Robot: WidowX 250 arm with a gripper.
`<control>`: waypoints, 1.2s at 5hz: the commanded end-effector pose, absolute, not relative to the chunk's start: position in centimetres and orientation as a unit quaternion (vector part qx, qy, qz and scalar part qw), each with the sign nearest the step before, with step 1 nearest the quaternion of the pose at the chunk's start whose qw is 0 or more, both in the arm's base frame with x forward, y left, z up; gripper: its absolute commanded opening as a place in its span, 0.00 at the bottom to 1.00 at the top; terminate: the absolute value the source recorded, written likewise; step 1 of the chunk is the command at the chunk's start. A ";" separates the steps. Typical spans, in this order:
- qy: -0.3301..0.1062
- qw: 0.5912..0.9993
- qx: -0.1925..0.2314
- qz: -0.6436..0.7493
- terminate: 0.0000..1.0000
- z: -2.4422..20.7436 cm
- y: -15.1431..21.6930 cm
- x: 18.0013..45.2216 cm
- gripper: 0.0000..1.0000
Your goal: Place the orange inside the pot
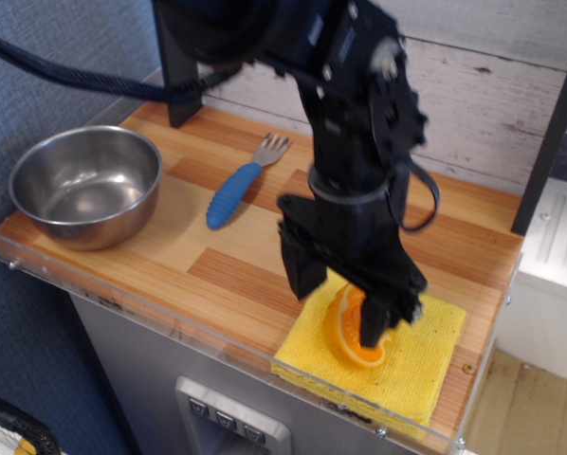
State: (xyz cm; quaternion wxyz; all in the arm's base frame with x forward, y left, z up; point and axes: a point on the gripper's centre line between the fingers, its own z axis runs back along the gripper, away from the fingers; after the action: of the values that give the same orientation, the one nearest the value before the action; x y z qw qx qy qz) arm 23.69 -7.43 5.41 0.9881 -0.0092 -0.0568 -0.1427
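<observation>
Observation.image view: gripper [338, 301] spread wide, fingers straddling the orange [352, 331] on the yellow cloth [426, 360]; contact unclear. Pot [84, 186] well apart, far left. Blue-handled fork [238, 186] between.

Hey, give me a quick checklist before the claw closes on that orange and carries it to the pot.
1. Claw open around the orange: ok, fingers apart, one on each side.
2. Finger contact with the orange: cannot tell, the arm hides much of it.
3. Orange resting on the yellow cloth: ok.
4. Risk of pinching the cloth: cannot tell, fingertip height is unclear.
5. Pot upright and empty: ok.
6. Path to the pot: the blue-handled fork lies between, so lift well before crossing.
</observation>
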 end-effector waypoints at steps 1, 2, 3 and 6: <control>-0.090 0.987 0.011 -0.131 0.00 3.9 -8.1 23.7 1.00; -0.090 0.989 0.011 -0.117 0.00 3.4 -7.4 24.1 1.00; -0.089 0.990 0.008 -0.110 0.00 3.3 -6.8 24.3 1.00; -0.106 0.990 -0.027 -0.093 0.00 5.7 -5.6 24.8 0.00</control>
State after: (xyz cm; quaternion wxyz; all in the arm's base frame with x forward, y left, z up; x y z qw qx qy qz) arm 24.19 -5.43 4.87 0.9922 -0.0281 -0.0829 -0.0887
